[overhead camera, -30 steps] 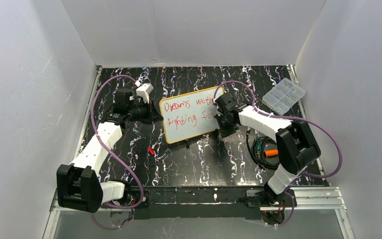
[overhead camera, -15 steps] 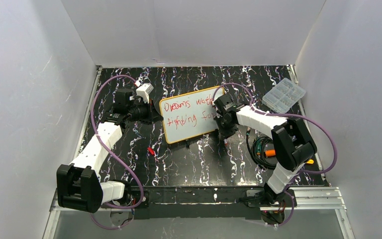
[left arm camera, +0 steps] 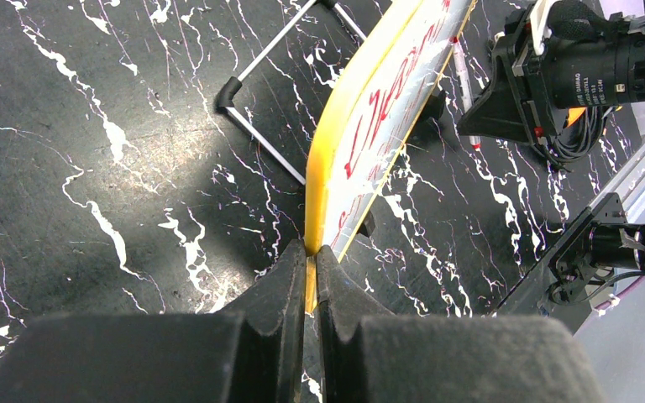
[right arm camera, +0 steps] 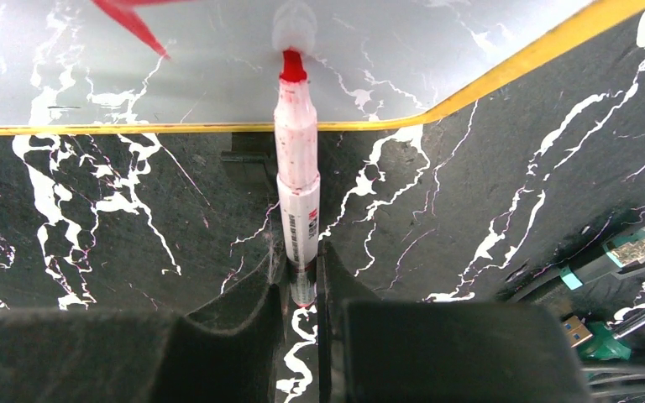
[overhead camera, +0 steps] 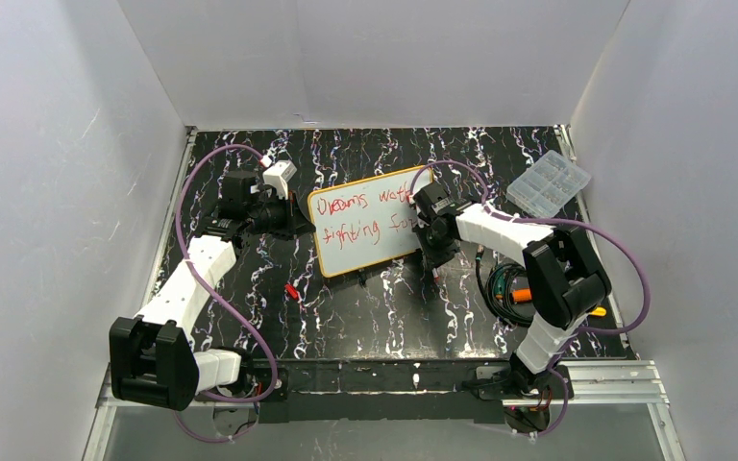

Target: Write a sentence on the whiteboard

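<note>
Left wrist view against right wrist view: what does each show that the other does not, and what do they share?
Only the left wrist view: the left gripper shut on the whiteboard frame's edge, and the wire stand behind the board. Only the right wrist view: the marker's red tip seemingly touching the board face, and cable plugs on the right. Both: the right gripper shut on the marker, the whiteboard with its yellow frame, red writing on it, and the black marbled table.
</note>
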Action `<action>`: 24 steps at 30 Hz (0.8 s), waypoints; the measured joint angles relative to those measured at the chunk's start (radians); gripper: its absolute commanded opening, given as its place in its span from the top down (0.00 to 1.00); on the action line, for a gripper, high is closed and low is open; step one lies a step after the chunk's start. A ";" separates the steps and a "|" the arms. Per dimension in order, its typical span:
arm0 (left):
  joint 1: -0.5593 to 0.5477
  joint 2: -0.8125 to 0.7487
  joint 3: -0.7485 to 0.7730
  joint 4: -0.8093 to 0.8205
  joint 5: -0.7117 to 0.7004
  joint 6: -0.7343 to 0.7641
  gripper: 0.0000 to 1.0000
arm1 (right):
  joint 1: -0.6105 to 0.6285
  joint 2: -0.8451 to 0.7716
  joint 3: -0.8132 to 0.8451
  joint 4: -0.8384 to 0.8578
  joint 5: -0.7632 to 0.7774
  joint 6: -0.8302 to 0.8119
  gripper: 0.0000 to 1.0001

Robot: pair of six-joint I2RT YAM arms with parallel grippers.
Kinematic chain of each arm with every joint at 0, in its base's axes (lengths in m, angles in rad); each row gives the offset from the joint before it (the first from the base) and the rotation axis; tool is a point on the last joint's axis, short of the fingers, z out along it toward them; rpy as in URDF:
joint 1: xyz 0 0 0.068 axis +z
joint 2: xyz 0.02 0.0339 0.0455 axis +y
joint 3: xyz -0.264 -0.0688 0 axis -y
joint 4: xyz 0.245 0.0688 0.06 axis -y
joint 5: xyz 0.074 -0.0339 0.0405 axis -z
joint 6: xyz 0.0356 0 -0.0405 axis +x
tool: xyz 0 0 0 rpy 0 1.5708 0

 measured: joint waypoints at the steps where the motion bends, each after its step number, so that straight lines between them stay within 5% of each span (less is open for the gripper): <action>1: 0.000 0.000 0.000 0.000 0.000 0.000 1.00 | 0.000 0.000 0.000 0.000 0.000 0.000 0.99; 13: 0.000 0.000 -0.003 0.000 -0.006 0.000 1.00 | 0.000 -0.008 0.000 -0.003 0.023 0.000 0.99; 24: 0.000 0.010 -0.005 0.037 -0.007 -0.014 1.00 | 0.000 -0.178 -0.001 -0.015 0.059 0.008 0.99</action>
